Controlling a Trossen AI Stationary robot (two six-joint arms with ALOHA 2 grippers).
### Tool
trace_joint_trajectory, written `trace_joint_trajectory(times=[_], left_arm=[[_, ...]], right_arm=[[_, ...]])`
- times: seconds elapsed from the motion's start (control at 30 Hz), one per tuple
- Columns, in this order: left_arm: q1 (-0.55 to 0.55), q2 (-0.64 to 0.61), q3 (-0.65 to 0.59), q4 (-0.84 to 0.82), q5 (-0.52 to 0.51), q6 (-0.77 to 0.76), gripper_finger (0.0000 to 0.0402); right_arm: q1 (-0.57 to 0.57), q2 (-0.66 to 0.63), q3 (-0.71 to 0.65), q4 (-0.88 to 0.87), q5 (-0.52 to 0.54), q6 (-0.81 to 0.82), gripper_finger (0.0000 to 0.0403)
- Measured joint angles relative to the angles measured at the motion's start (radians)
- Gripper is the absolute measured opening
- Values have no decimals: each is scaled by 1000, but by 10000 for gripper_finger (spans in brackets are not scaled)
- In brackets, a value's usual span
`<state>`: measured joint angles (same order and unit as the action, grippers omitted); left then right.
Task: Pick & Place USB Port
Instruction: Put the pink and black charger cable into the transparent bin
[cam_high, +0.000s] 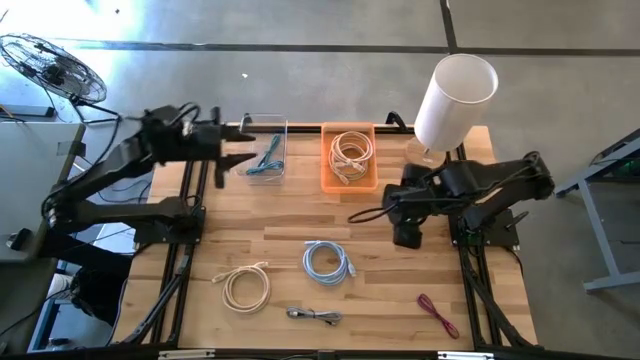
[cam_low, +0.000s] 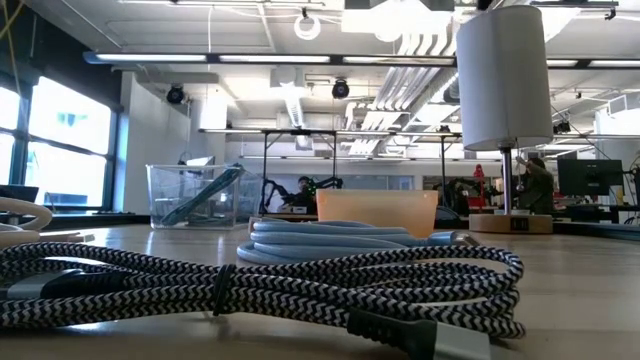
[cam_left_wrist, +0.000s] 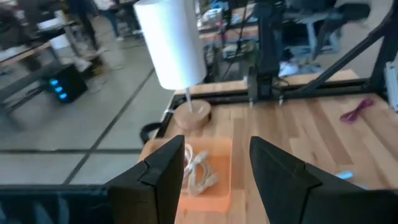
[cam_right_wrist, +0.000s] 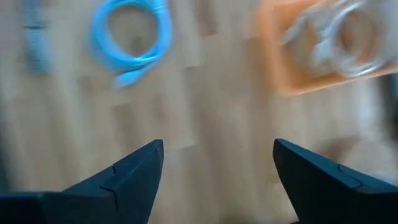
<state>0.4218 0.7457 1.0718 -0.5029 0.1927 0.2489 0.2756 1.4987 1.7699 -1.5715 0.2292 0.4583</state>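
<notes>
Several coiled USB cables lie on the wooden table: a light blue one (cam_high: 328, 262), a cream one (cam_high: 245, 286), a grey braided one (cam_high: 315, 316) and a magenta one (cam_high: 437, 314). A clear bin (cam_high: 283, 128) at the far side holds a teal cable (cam_high: 268, 158). An orange bin (cam_high: 326, 160) beside it holds white cables (cam_high: 351, 152). My left gripper (cam_high: 240, 150) hangs open in the air just left of the clear bin, nothing between its fingers (cam_left_wrist: 168, 177). My right gripper (cam_high: 408, 236) is open above bare table right of the orange bin, pointing down.
A white lamp (cam_high: 455, 98) on a wooden base stands at the far right corner, close to my right arm. In the low view the braided cable (cam_low: 260, 290) fills the foreground, with the blue cable (cam_low: 340, 240) behind it. Bare wood lies at the table's middle.
</notes>
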Motion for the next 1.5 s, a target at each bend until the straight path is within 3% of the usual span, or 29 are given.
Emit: trace_joint_trajectory(times=[0.1,0.17,0.37,0.5,0.7,0.9,1.17,1.5], left_arm=[[-59,-55,0,-84,-115,-19,177],[-92,-73,0,-143,-178,-43,177],[-166,-81,0,-230,-260,-78,177],[-197,-65,-7,-223,-263,-73,177],[-201,-21,-8,-225,-267,-71,177],[-201,24,-8,-224,-255,-59,177],[-200,70,-8,-190,-256,-39,177],[-200,77,-8,-178,-260,-18,177]], right_arm=[[10,-46,0,1,-190,110,295],[35,-75,0,0,-262,207,295],[160,-115,0,-1,-327,416,295],[261,-115,-23,2,-304,525,295],[436,-113,-243,18,-365,696,295],[586,-112,-522,300,-447,849,295],[618,-113,-816,728,-416,968,295],[662,-113,-1029,992,-394,1089,295]])
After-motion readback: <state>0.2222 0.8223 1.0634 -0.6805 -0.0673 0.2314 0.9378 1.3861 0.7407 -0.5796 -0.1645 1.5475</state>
